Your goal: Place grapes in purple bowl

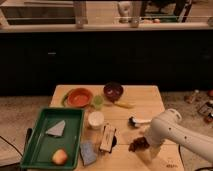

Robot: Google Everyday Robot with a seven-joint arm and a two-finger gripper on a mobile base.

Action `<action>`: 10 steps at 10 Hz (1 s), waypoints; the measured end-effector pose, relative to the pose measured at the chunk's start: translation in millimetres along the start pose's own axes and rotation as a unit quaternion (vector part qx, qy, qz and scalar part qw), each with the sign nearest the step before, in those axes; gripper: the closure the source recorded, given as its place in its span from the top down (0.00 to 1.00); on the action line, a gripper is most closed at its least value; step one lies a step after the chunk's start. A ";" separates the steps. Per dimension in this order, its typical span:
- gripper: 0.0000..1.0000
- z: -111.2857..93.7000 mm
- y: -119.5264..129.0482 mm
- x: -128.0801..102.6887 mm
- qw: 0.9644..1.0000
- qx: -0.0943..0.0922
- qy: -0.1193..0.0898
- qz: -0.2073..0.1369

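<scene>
On the left of a pale wooden table [150, 97] we see a green tray [42, 147]. It holds a grey wedge-shaped piece [56, 128] and, nearer the front edge, a small orange-yellow fruit [60, 156]. Just behind the tray's far right corner sits a wide orange bowl [79, 97], with a small green cup [98, 101] touching its right side. Below that cup stands a white cup [95, 119]. At the front lie a blue sponge [88, 151] and a pale oblong box [107, 137]. Moving right, the purple bowl [113, 91] stands upright near the table's far edge, with a yellow object [122, 104] lying just in front of it. A white-handled brush [135, 120] lies right of centre. Near the front right, well apart from the purple bowl, the grapes [135, 146] show as a dark reddish clump at the gripper [145, 147]. We cannot tell whether the gripper is closed on them. The white arm [172, 130] extends to the right and leaves the frame at the lower right corner
</scene>
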 end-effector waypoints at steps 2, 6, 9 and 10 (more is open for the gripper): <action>0.73 4.6 -4.1 -2.8 1.000 0.001 -0.005 -0.006; 0.35 8.2 -9.0 -1.3 1.000 0.003 -0.008 -0.011; 0.04 2.4 -8.7 0.7 1.000 0.008 -0.006 -0.015; 0.00 1.4 -8.4 1.5 1.000 0.010 -0.006 -0.015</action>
